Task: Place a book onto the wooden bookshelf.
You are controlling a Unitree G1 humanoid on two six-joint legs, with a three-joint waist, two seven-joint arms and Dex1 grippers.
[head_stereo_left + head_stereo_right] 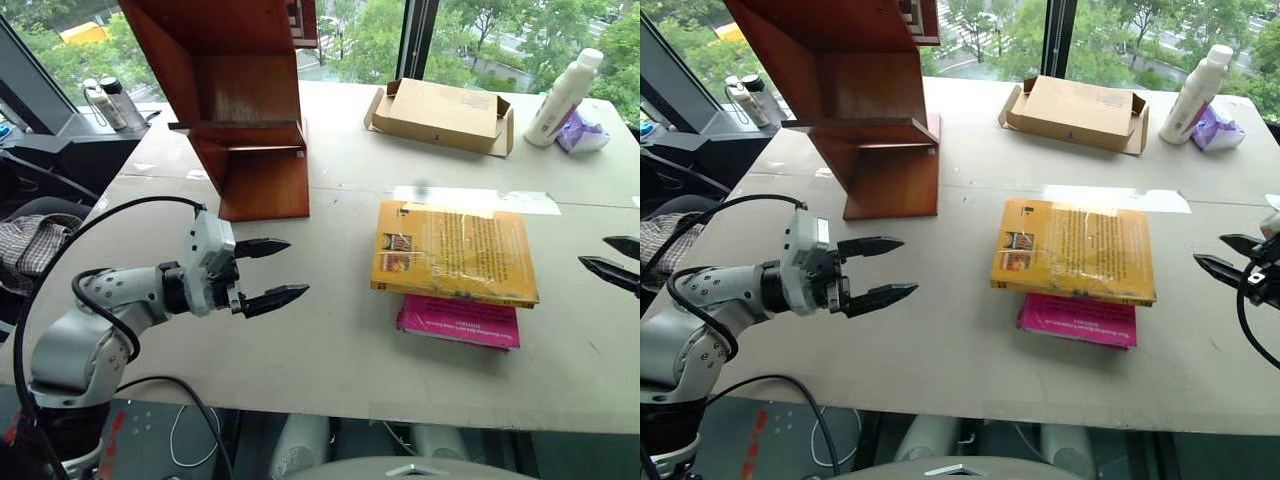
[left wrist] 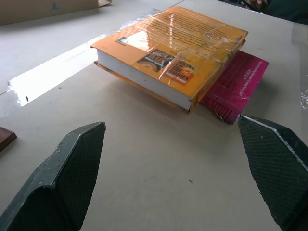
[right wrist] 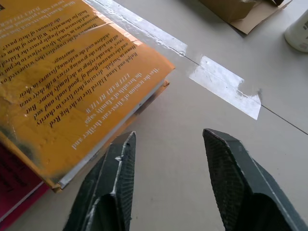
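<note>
The book point(image 1: 455, 250), thick and yellow-orange with a glossy wrap, lies flat in the middle of the table on top of a thinner pink book point(image 1: 460, 322). The wooden bookshelf point(image 1: 240, 100), reddish-brown, stands at the table's far left. My left gripper point(image 1: 297, 267) hovers open to the left of the book, pointing toward it with a clear stretch of table between them; the left wrist view shows the book point(image 2: 173, 53) ahead of its fingers. My right gripper point(image 1: 1210, 249) sits just right of the book, fingers apart and empty, with the book's corner point(image 3: 72, 86) close beside one finger.
A flat tan cardboard box point(image 1: 440, 113) lies at the back. A white bottle point(image 1: 563, 97) and a purple wrapper point(image 1: 582, 133) stand at the back right. A strip of shiny tape point(image 1: 460, 198) crosses the table seam behind the books. Two bottles point(image 1: 108, 103) stand left of the shelf.
</note>
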